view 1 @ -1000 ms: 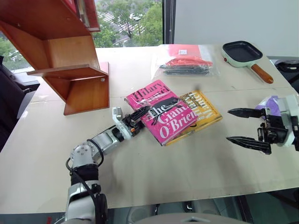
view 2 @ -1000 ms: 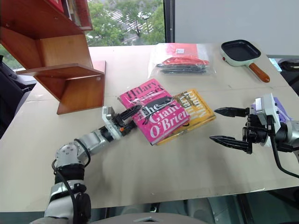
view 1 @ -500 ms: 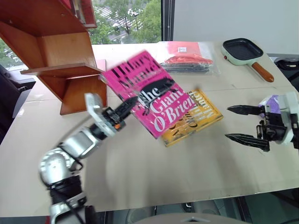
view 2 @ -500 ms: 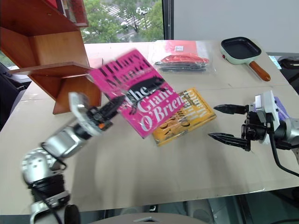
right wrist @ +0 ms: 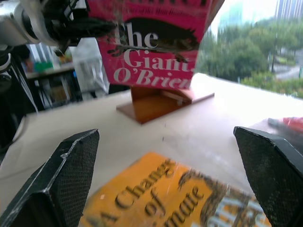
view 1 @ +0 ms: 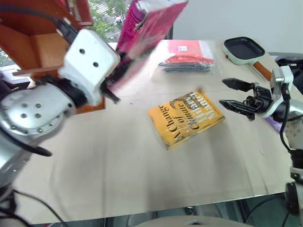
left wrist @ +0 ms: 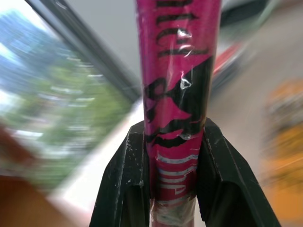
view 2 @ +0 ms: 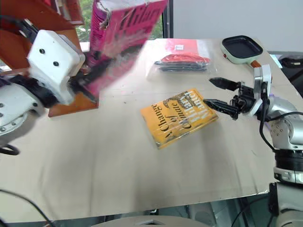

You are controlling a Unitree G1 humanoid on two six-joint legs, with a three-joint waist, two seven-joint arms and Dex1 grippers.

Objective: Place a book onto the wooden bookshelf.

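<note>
We hold the bright pink plastic-wrapped paperback book (view 1: 149,26) clamped in our left end effector (left wrist: 173,156), lifted at eleven o'clock near the reddish-brown wooden bookshelf (view 1: 38,42). Its glossy wrap could slip, or its edge could strike a slanted board. Our right end effector (view 1: 232,94), at three o'clock, gapes wide and empty.

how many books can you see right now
2. The pink book is in the air, clamped in the left gripper near the wooden bookshelf. The yellow book lies flat on the table. Others may be hidden on the shelf.
</note>
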